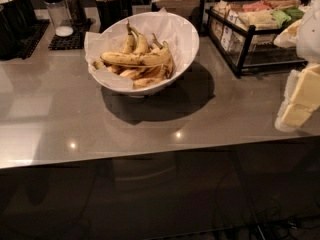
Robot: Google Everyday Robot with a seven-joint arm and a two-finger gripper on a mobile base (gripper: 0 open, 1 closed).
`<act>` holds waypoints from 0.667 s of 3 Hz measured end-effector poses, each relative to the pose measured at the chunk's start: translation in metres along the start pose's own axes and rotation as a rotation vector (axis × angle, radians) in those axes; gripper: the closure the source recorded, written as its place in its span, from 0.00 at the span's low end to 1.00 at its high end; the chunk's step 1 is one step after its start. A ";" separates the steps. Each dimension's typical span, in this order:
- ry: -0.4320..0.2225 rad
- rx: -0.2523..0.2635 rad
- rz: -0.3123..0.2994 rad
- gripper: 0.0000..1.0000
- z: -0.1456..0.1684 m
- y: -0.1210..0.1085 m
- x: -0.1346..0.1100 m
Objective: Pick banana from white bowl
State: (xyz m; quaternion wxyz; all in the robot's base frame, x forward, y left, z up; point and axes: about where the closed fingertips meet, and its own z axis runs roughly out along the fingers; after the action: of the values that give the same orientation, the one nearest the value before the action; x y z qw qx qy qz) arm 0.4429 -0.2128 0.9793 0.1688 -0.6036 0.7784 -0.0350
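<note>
The white bowl (186, 34) with a crinkled paper liner stands on the grey counter, left of centre towards the back. Several speckled yellow bananas lie in it. The banana (135, 59), the longest one, lies on top across the pile, its stem end pointing right. My gripper (301, 101) shows as pale yellow blocks at the right edge of the view. It hangs over the counter, well to the right of the bowl and touching nothing, with the white arm above it.
A black wire basket (245, 39) of packets stands at the back right, close to the bowl. Shakers (57, 14) on a black mat and a dark cup of sticks (107, 1) stand behind the bowl. The counter's front edge (150, 154) runs across the middle.
</note>
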 end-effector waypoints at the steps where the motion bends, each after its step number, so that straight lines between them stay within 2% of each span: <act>1: 0.000 0.000 0.000 0.00 0.000 0.000 0.000; 2: -0.076 -0.002 0.031 0.00 0.003 -0.006 -0.003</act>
State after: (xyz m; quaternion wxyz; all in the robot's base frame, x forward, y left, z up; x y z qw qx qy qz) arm 0.4502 -0.2108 0.9785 0.1984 -0.5927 0.7806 -0.0086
